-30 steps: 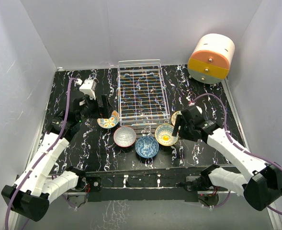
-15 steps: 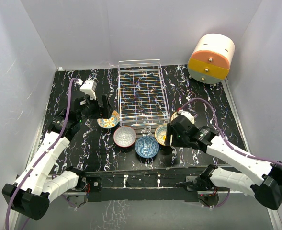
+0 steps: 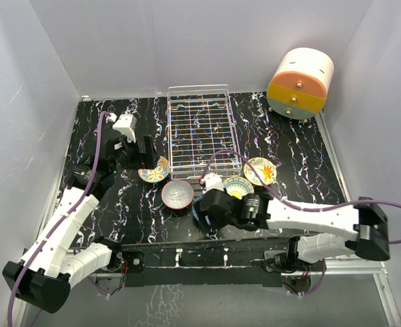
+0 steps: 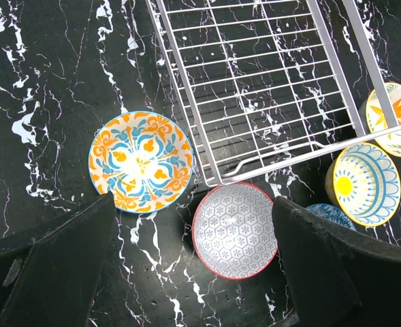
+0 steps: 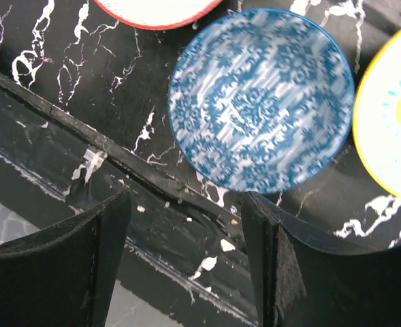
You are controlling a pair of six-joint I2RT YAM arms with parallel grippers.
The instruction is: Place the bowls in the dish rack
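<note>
The wire dish rack (image 3: pixel 201 133) stands mid-table and holds no bowls. Along its near end lie the bowls: orange-floral (image 3: pixel 154 170), red-rimmed (image 3: pixel 178 194), yellow-teal (image 3: pixel 237 185) and an orange-star one (image 3: pixel 260 170). The blue bowl (image 5: pixel 261 99) fills the right wrist view; from above the right arm mostly covers it. My right gripper (image 5: pixel 186 252) is open and empty, its fingers over the table's front edge just short of the blue bowl. My left gripper (image 4: pixel 193 266) hovers open above the floral bowl (image 4: pixel 140 161) and the red-rimmed bowl (image 4: pixel 235 229), touching neither.
An orange-and-cream drawer cabinet (image 3: pixel 300 83) stands at the back right corner. The rack's near corner (image 4: pixel 214 178) lies between the floral and red-rimmed bowls. White walls close in the table on three sides. My right arm (image 3: pixel 302 216) stretches across the front edge.
My right arm has swung left from the yellow-teal bowl to the blue bowl near the front edge, uncovering the orange-star bowl. The left arm has stayed put.
</note>
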